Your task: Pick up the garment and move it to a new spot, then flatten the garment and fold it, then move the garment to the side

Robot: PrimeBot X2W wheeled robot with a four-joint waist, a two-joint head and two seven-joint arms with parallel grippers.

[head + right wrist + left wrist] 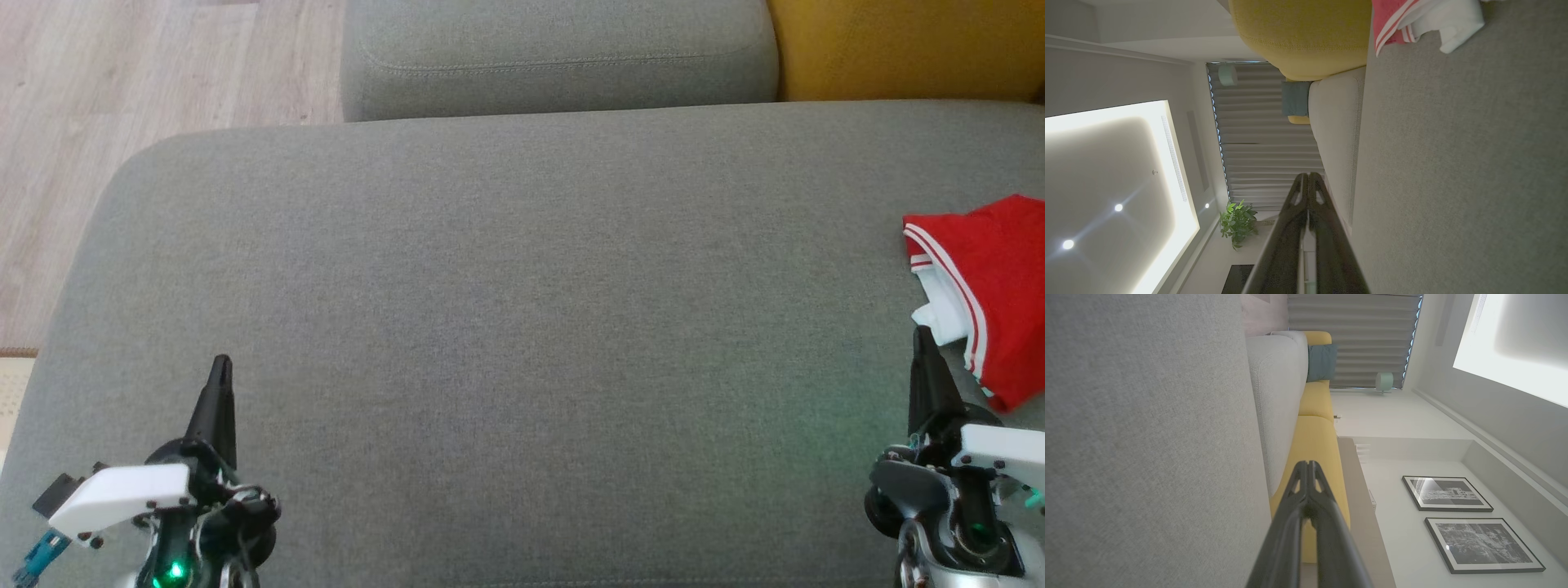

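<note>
Red garment (992,278) with white stripe trim and a white inner layer lies at the far right edge of the grey seat cushion (506,310) and is cut off by the picture border, so its full outline is not readable. The part that shows looks doubled over, with one fairly straight striped edge, and is not spread flat. Left gripper (220,365) hangs over the seat cushion's near left part, jaws pressed together and holding nothing; the left wrist view shows the same tips meeting. Right gripper (921,335) hangs over the seat cushion's near right part, jaws also pressed together and empty. From the head view its tip looks just beside the white layer. The right wrist view, though, puts the garment (1392,20) up ahead and off to one side with bare seat cushion between, so I read it as apart, not touching. Both grippers sit low at the seat cushion's near edge, mirrored, fingers pointing toward the back cushion (555,57). This looks like a parked pose that leaves the wide grey middle of the seat cushion free as a working area. The stage is ambiguous: the garment may be waiting at the side to be picked up and carried inward, or it may already be folded and set aside. The tidy striped edge leans toward folded, but the crop leaves that unsettled.
</note>
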